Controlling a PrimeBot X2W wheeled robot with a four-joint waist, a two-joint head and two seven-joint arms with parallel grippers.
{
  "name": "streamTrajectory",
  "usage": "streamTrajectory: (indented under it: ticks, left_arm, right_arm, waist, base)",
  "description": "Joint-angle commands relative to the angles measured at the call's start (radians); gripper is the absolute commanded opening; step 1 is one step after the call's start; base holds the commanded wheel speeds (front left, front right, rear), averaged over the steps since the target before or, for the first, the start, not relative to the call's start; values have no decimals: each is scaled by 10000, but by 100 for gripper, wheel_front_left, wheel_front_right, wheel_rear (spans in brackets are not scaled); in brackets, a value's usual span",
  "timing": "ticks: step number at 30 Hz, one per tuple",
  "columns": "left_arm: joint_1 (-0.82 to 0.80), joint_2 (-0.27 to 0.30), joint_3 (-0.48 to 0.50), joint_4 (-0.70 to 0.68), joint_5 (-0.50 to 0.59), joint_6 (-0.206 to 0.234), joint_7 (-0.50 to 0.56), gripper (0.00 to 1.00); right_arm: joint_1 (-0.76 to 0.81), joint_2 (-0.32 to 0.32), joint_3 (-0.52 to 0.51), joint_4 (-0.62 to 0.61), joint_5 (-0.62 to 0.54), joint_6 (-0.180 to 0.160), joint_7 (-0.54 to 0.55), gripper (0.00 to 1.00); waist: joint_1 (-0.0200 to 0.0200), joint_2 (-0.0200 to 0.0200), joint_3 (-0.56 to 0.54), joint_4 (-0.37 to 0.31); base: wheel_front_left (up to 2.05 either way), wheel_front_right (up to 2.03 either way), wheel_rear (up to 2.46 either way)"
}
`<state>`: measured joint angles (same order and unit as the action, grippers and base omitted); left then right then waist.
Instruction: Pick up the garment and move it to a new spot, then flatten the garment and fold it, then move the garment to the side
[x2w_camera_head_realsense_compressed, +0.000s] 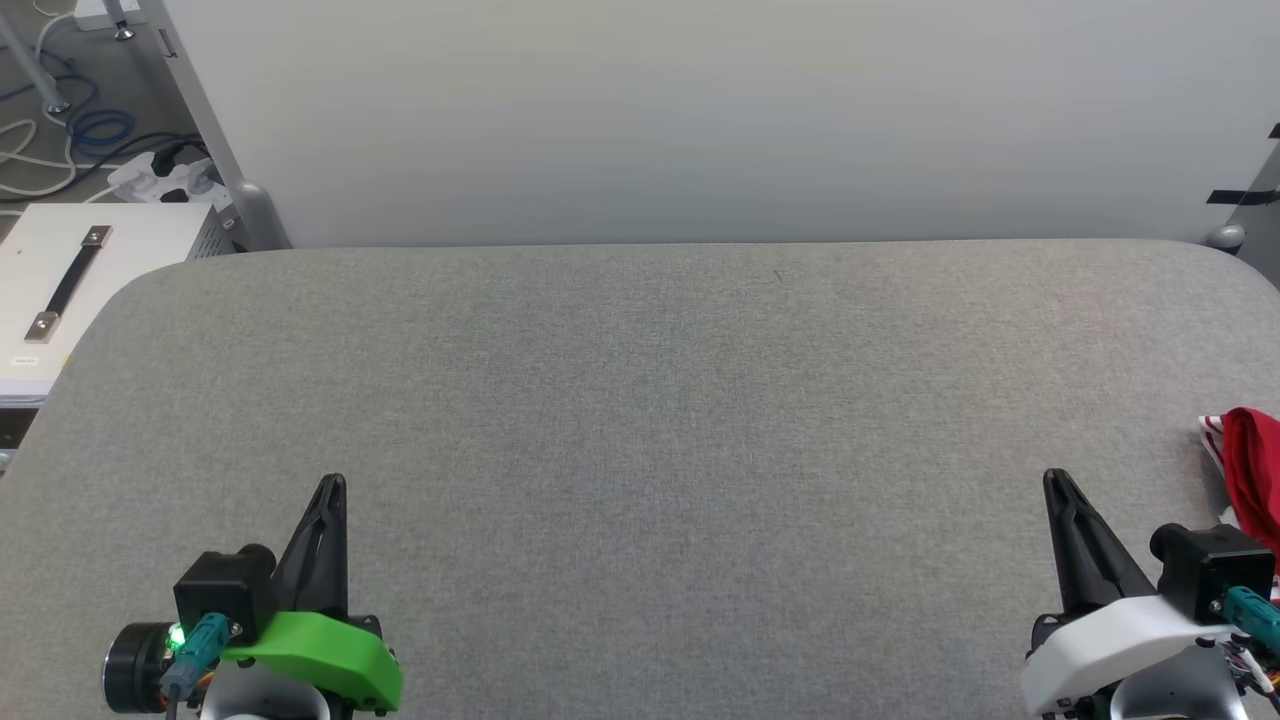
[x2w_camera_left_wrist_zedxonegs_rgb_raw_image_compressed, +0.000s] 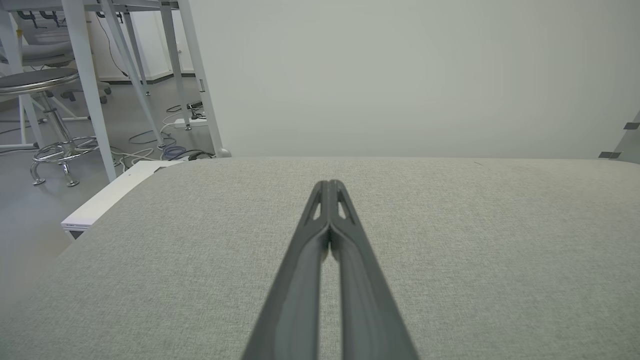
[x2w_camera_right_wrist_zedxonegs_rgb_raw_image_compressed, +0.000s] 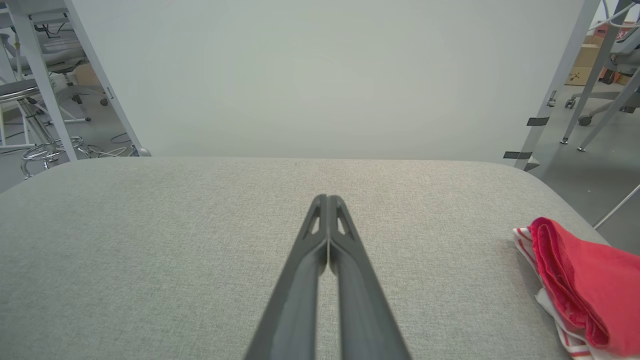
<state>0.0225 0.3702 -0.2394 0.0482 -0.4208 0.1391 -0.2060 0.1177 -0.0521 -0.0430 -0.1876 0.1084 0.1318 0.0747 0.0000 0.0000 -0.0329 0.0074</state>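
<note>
The garment (x2w_camera_head_realsense_compressed: 1252, 470) is a folded red cloth with red-and-white striped trim, lying at the far right edge of the grey padded table (x2w_camera_head_realsense_compressed: 640, 400); the picture's edge cuts off part of it. In the right wrist view the garment (x2w_camera_right_wrist_zedxonegs_rgb_raw_image_compressed: 582, 280) lies to the right of my fingers. My right gripper (x2w_camera_head_realsense_compressed: 1052, 480) hovers just left of it, shut and holding nothing, its tips pressed together (x2w_camera_right_wrist_zedxonegs_rgb_raw_image_compressed: 327, 199). My left gripper (x2w_camera_head_realsense_compressed: 333, 484) sits at the lower left over bare table, also shut and holding nothing (x2w_camera_left_wrist_zedxonegs_rgb_raw_image_compressed: 329, 184).
A pale wall (x2w_camera_head_realsense_compressed: 700, 120) rises behind the table's far edge. A white cabinet with a black handle (x2w_camera_head_realsense_compressed: 70, 290) stands off the left corner, with cables and a power strip (x2w_camera_head_realsense_compressed: 165, 175) on the floor. Stools and table legs (x2w_camera_left_wrist_zedxonegs_rgb_raw_image_compressed: 55, 125) stand beyond.
</note>
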Motion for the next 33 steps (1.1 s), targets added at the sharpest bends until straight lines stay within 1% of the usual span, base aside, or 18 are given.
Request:
streamTrajectory:
  ticks: [1, 33]
  left_arm:
    - [-43, -149, 123, -62, 163, -84, 66, 0]
    - [-101, -1127, 851, -197, 1461, -503, 705, 0]
  right_arm:
    - [-208, 5, 30, 88, -67, -2, -89, 0]
    - [-519, 10, 158, 661, -393, -5, -300, 0]
  waist:
    - [0, 0, 5, -1]
    - [0, 0, 109, -24]
  base:
    - [0, 0, 0]
    - [0, 0, 0]
